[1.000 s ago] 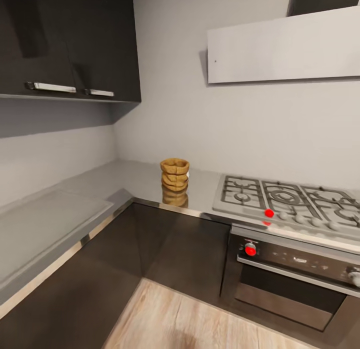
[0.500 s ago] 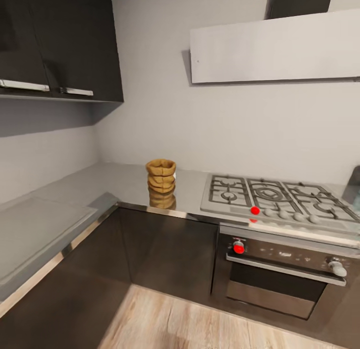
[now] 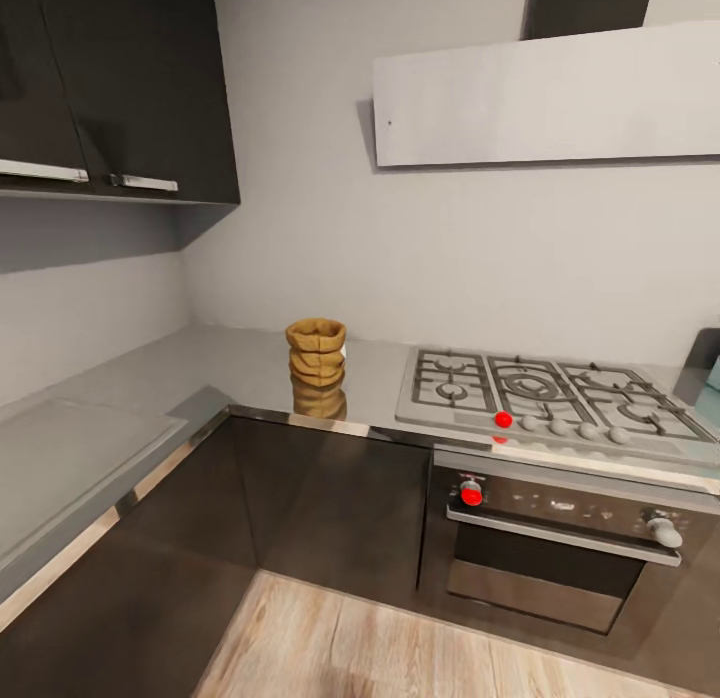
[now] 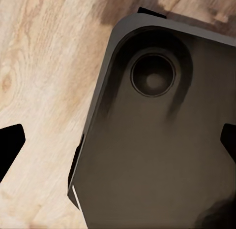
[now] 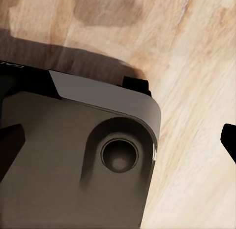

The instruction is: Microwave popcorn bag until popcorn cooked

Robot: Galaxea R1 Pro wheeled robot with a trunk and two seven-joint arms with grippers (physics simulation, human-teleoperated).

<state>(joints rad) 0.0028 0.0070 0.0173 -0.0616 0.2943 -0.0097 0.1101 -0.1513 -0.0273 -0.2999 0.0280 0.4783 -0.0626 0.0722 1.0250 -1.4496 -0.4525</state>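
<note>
**Popcorn bag in view on the countertop**

On the countertop, the popcorn bag is being shown upright, just beside the gas hob and near the counter's front edge. Below the hob, the oven is being displayed. Both wrist cameras are being pointed at the robot base over the wooden floor; the fingertips of each gripper are being held wide apart, with nothing gripped.

Items cut off by frame edges

Gas hob and oven run off at right; a pale object there is too cropped to identify.
</note>
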